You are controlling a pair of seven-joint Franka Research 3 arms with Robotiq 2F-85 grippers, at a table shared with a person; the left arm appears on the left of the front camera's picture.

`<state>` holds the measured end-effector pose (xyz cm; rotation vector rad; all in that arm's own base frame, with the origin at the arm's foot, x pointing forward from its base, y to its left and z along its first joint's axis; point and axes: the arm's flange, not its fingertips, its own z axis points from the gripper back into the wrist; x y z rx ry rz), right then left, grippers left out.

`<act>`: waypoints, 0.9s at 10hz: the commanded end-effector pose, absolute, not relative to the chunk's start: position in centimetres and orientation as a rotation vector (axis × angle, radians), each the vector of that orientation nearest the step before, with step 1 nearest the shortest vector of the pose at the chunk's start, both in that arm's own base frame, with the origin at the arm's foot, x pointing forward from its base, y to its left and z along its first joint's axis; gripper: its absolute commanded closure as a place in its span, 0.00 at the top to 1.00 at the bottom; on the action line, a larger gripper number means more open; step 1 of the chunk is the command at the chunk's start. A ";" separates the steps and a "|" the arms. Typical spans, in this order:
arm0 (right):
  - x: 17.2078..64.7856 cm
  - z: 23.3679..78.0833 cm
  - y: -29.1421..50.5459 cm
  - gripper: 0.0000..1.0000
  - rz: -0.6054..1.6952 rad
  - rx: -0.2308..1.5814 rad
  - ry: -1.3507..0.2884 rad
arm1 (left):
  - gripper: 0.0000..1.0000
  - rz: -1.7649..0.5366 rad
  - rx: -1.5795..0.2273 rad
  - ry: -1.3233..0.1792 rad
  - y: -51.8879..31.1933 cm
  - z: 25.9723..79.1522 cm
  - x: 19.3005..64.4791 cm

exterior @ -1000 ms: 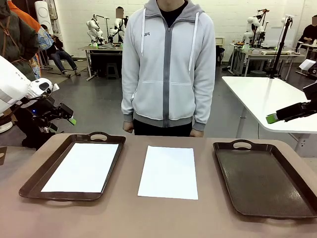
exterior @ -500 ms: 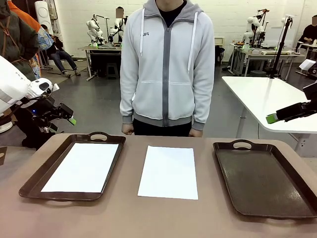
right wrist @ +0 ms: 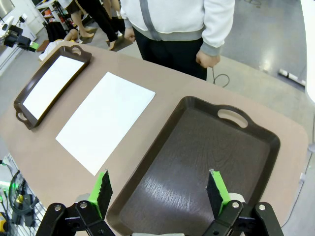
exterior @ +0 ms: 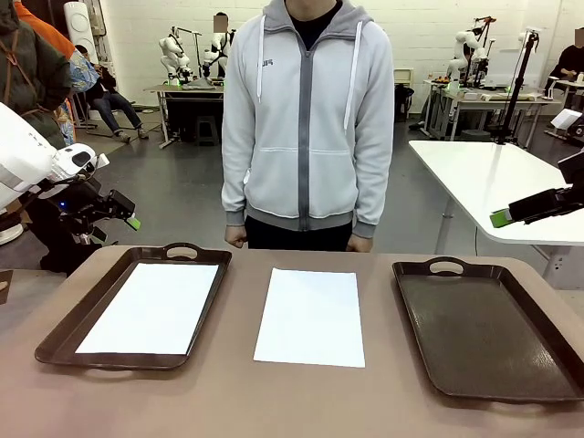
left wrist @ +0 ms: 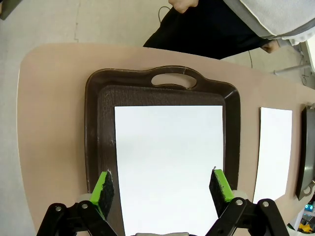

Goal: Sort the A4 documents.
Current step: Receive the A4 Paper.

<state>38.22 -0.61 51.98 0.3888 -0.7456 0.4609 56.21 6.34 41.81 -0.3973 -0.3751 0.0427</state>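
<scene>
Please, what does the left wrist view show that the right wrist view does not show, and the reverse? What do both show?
Left wrist view: the left gripper, open, seen from behind its own pads, above the sheet lying in the left tray.
Right wrist view: the right gripper, open, above the right tray, with its whole floor bare.
Both: the left tray with its sheet, the loose sheet on the table between the trays, and the person.

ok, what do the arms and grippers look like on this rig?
Left arm has a smooth white shell. Left gripper and right gripper match: black two-finger linkages with visible bolt heads, tipped with flat green pads.
</scene>
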 end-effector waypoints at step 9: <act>38.3 51.8 -0.7 1.00 0.466 0.405 -0.747 | 1.00 0.043 -0.397 -0.375 6.3 41.8 56.2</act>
